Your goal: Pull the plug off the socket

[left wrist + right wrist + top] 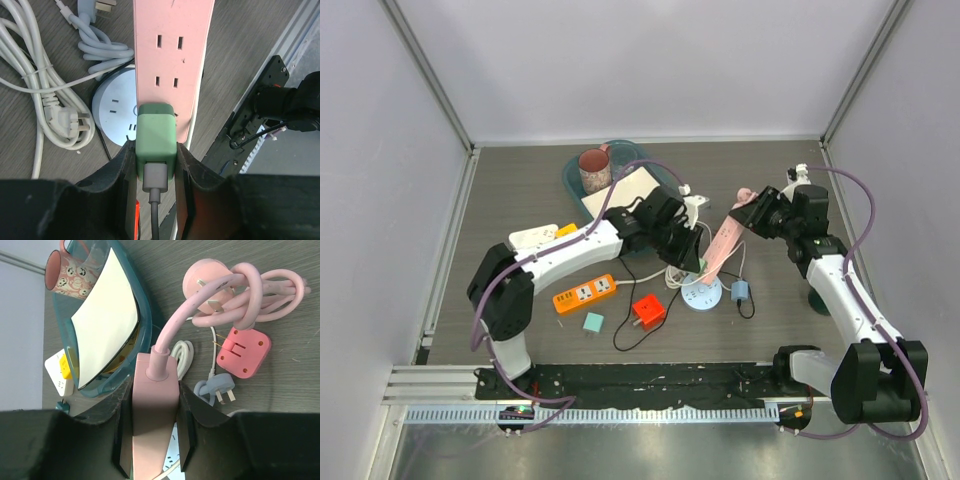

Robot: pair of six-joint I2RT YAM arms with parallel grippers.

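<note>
From above, the left pincer (688, 252) and right pincer (742, 214) are holding a long pink plastic power strip (724, 240) between them over the dark grey surface (520, 190). At the left wrist, the left pincer (156, 160) is gripping a boxy green plastic plug (156, 135) by its sides, and the plug is sitting against the strip's nearest socket. At the right wrist, the right pincer (155, 410) is clamping the strip's cord end.

Left arm: base at 7 o'clock of top view, elbow raised, forearm reaching toward 2 o'clock. Left gripper (685, 250) angled down, black fingers (125, 170) clamped on sides of green boxy plastic plug (156, 140).

Right arm: base at 5 o'clock, rising toward 12, wrist bent toward 9 o'clock. Right gripper (748, 215) closed around end of pink plastic power strip (155, 390).
</note>
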